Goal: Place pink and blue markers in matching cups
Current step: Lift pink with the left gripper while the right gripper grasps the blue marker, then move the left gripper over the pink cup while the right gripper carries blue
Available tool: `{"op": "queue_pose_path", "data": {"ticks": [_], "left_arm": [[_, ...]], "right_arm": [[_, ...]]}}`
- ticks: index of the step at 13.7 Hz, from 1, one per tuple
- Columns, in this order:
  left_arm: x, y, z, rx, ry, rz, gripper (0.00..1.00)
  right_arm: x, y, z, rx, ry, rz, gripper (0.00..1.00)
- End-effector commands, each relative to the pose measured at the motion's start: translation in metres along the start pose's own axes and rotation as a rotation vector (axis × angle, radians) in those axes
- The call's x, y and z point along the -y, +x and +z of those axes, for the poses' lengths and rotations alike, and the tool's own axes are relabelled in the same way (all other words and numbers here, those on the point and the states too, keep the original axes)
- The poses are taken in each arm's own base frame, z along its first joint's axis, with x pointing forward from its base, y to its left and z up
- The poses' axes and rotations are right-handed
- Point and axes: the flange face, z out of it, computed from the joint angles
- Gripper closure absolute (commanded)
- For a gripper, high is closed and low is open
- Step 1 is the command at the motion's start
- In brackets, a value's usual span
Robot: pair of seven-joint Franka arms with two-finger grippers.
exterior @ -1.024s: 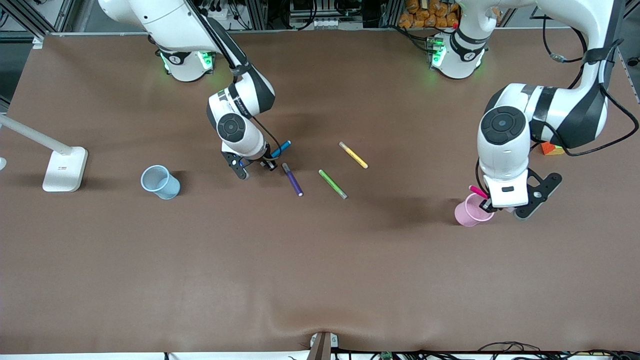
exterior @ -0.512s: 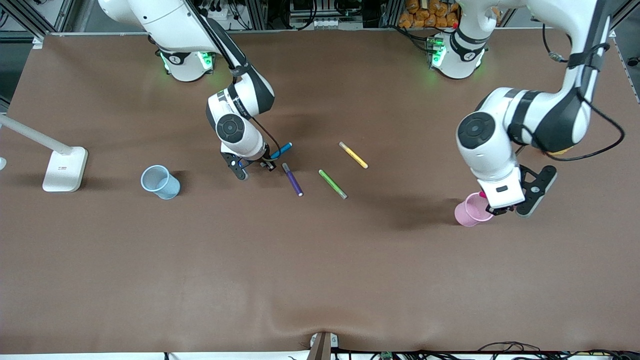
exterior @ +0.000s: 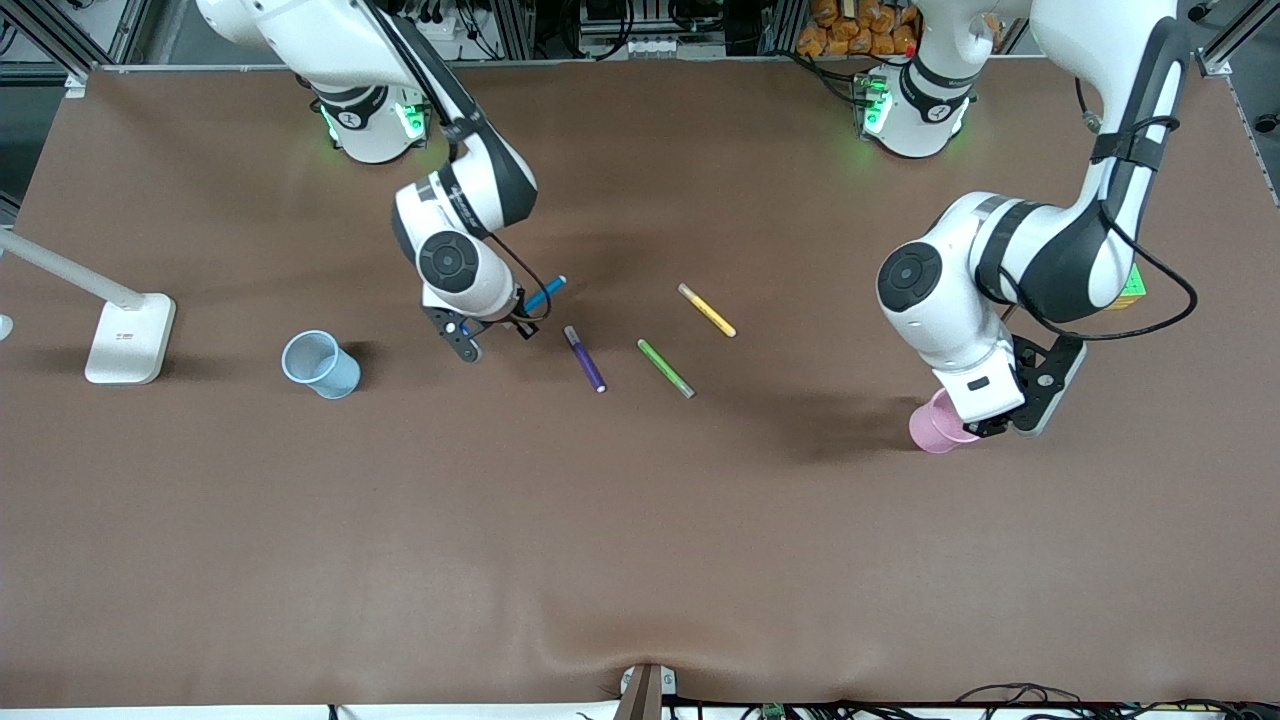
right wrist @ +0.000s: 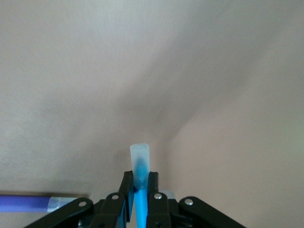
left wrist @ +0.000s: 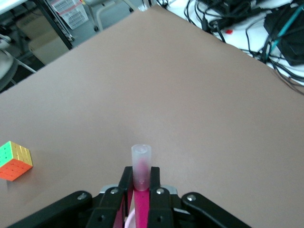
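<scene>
My left gripper (exterior: 985, 420) is over the rim of the light pink cup (exterior: 933, 428) at the left arm's end of the table. It is shut on the pink marker (left wrist: 141, 167), whose pale end sticks out past the jaws in the left wrist view; the hand hides the marker in the front view. My right gripper (exterior: 497, 328) is shut on the blue marker (exterior: 546, 292), held just above the table beside the purple marker; its greyish end shows in the right wrist view (right wrist: 139, 164). The light blue cup (exterior: 321, 365) stands toward the right arm's end.
A dark purple marker (exterior: 585, 358), a green marker (exterior: 665, 367) and a yellow marker (exterior: 706, 309) lie mid-table. A white lamp base (exterior: 130, 338) stands past the blue cup. A colour cube (left wrist: 15, 160) sits under the left arm's elbow.
The left arm swung toward the table's middle, its hand now covering the pink cup's rim and the pink marker. The right gripper moved with the blue marker a little toward the blue cup.
</scene>
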Motion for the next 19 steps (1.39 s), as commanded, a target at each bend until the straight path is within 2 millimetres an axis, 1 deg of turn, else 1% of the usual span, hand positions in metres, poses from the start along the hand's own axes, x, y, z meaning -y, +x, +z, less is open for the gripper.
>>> {"op": "queue_pose_path", "data": {"ticks": [1,2,3,4,5,6,7,9,10,11,12,13,14,15,16,17,19], "left_arm": [[-0.007,-0.015,0.006,-0.054,0.023,-0.026,1.0],[-0.007,-0.017,0.007,-0.058,0.023,-0.036,1.0],[-0.008,-0.017,0.008,-0.068,0.021,-0.045,1.0],[-0.009,-0.02,0.012,-0.078,0.027,-0.043,1.0],[-0.009,-0.023,0.016,-0.1,0.04,-0.046,1.0],[-0.011,-0.031,0.013,-0.122,0.046,-0.046,1.0],[-0.013,-0.039,0.017,-0.132,0.056,-0.048,1.0],[-0.015,-0.044,0.023,-0.145,0.06,-0.065,1.0],[-0.016,-0.049,0.025,-0.148,0.062,-0.073,1.0],[-0.016,-0.051,0.026,-0.16,0.064,-0.082,1.0],[-0.017,-0.054,0.028,-0.162,0.069,-0.088,1.0],[-0.017,-0.057,0.029,-0.163,0.069,-0.103,1.0],[-0.019,-0.062,0.03,-0.162,0.068,-0.111,1.0],[-0.02,-0.066,0.029,-0.164,0.065,-0.119,1.0],[-0.021,-0.069,0.032,-0.162,0.068,-0.123,1.0],[-0.022,-0.072,0.034,-0.161,0.07,-0.128,1.0],[-0.023,-0.075,0.035,-0.16,0.071,-0.137,1.0]], "right_arm": [[-0.009,0.002,-0.051,-0.11,-0.007,-0.077,1.0],[-0.013,0.0,-0.064,-0.151,0.006,-0.105,1.0],[-0.016,0.0,-0.082,-0.195,0.025,-0.143,1.0],[-0.02,0.005,-0.095,-0.24,0.029,-0.209,1.0],[-0.025,0.019,-0.104,-0.278,0.024,-0.277,1.0],[-0.028,0.031,-0.114,-0.318,0.023,-0.341,1.0],[-0.03,0.042,-0.122,-0.363,0.024,-0.408,1.0],[-0.041,0.079,-0.145,-0.427,0.047,-0.556,1.0],[-0.046,0.1,-0.152,-0.451,0.064,-0.633,1.0],[-0.053,0.128,-0.159,-0.482,0.08,-0.721,1.0],[-0.06,0.153,-0.163,-0.521,0.095,-0.803,1.0],[-0.066,0.172,-0.167,-0.555,0.106,-0.854,1.0],[-0.069,0.186,-0.169,-0.583,0.112,-0.897,1.0],[-0.073,0.199,-0.171,-0.617,0.115,-0.952,1.0],[-0.076,0.21,-0.17,-0.639,0.106,-1.005,1.0],[-0.078,0.214,-0.171,-0.66,0.103,-1.043,1.0],[-0.089,0.231,-0.166,-0.667,0.087,-1.054,1.0]]}}
